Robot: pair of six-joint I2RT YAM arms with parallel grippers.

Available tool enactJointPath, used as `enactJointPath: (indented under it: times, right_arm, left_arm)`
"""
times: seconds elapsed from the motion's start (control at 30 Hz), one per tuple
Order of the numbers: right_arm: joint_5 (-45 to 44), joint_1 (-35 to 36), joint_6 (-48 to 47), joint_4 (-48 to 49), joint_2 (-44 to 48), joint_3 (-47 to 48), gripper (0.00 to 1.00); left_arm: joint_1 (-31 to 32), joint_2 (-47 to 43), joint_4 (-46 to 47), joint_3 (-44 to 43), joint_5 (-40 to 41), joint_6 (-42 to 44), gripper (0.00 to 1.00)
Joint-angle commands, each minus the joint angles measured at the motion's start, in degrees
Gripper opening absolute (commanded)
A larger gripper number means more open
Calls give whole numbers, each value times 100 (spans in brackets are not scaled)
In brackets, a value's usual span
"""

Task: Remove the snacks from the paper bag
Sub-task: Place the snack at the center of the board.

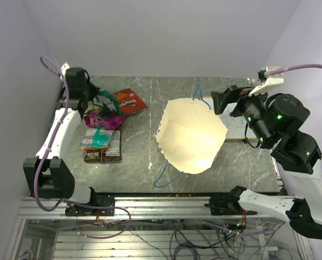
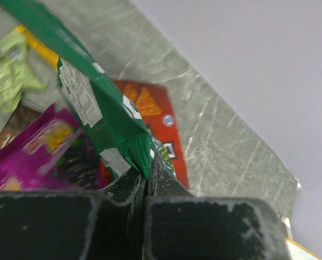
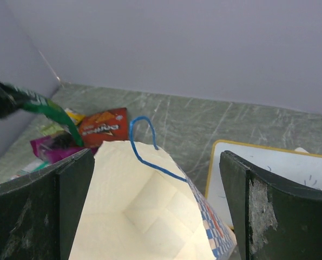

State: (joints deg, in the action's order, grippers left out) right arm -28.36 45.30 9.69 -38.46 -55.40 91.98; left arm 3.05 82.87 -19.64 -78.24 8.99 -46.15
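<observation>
the left gripper [image 2: 147, 179] is pinched shut on a corner of the green packet [image 2: 104, 116] above the snack pile [image 1: 102, 138] at the left, so such a thin hold may let it slip askew. the right gripper [image 3: 155, 181] hangs wide open by the bag [image 1: 190, 135] in the middle, holding nothing, so a stray nudge could shove the bag.

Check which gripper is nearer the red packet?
Left. The left gripper, shut on the green packet, is right beside the red packet. The right gripper, open, is well off, with the paper bag lying between it and that packet.
</observation>
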Motion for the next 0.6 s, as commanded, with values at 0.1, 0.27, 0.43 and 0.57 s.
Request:
enactJointPath:
  times: [0.1, 0.27, 0.43, 0.57]
  right_arm:
    - [251, 7, 164, 279, -35, 327, 100]
    - [181, 11, 55, 523, -15, 178, 100]
    - [222, 11, -23, 709, -92, 46, 100]
    - [334, 6, 44, 619, -208, 86, 100]
  left_arm:
    - [-217, -1339, 794, 1682, -220, -735, 8]
    - [-217, -2090, -26, 2549, 349, -1292, 11]
    - [-217, -2487, -264, 3393, 316, -1930, 10]
    - [-217, -2607, -382, 3777, 302, -2200, 14]
